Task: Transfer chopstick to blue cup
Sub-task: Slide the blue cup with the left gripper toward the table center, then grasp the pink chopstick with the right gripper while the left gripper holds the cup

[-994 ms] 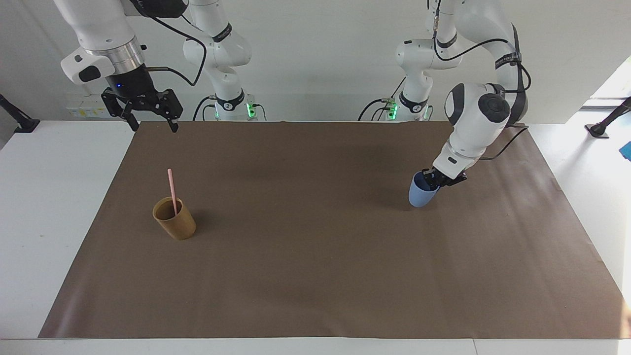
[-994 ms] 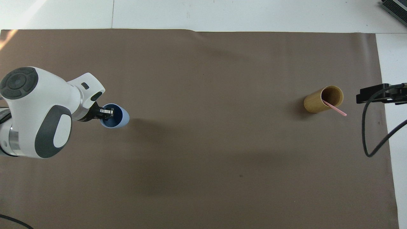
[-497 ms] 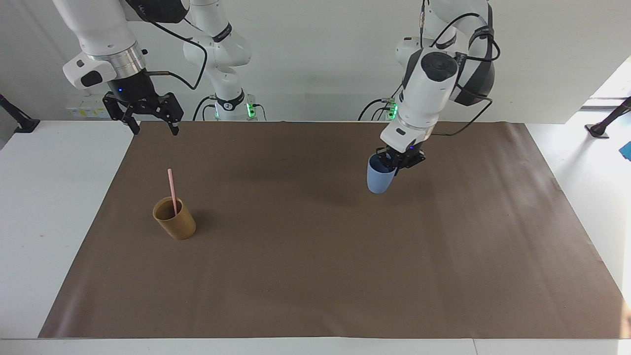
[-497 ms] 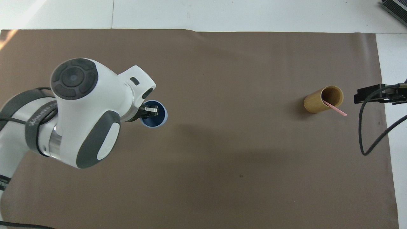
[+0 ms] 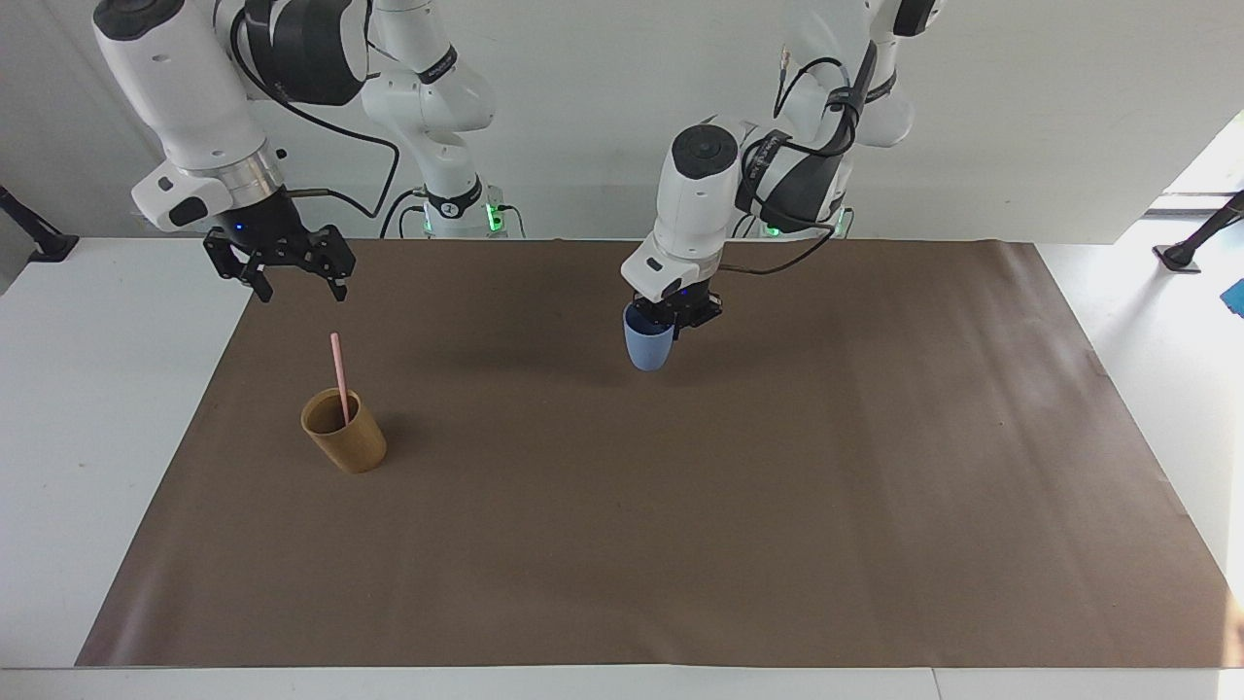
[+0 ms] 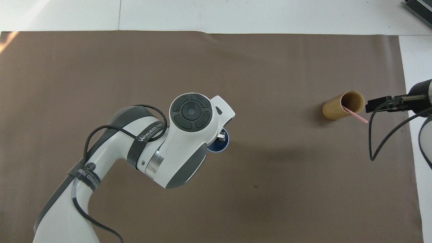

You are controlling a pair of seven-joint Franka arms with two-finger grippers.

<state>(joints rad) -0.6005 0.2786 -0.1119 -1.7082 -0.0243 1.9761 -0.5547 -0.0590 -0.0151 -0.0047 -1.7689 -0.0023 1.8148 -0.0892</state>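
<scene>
Toward the lower left of the facing view, the chopstick (image 5: 338,377) stands tilted in the tan cup (image 5: 344,442), its lower end inside and its pink upper end leaning on the rim and sticking well above it. I read that as the starting spot: it has not yet been picked out, and the tall free end gives me something easy to pinch. In the overhead view the same stick (image 6: 355,115) pokes out over the rim of the tan cup (image 6: 342,105) at the right of the frame.

Just above and to the left of it in the facing view hangs the right gripper (image 5: 295,283), raised over the edge of the brown mat (image 5: 622,544) with its fingers spread wide and nothing between them. The stick is near it but clearly apart, below the fingertips.

Near the centre of the facing view, the left gripper (image 5: 671,323) has its fingers pinched shut on the rim of the blue cup (image 5: 646,346), one finger inside the mouth. The cup hangs upright, mouth up, apparently clear of the mat. My guess is I am carrying it toward the stick's end of the table to shorten the transfer. Overhead, the arm hides most of the blue cup (image 6: 219,147).
</scene>
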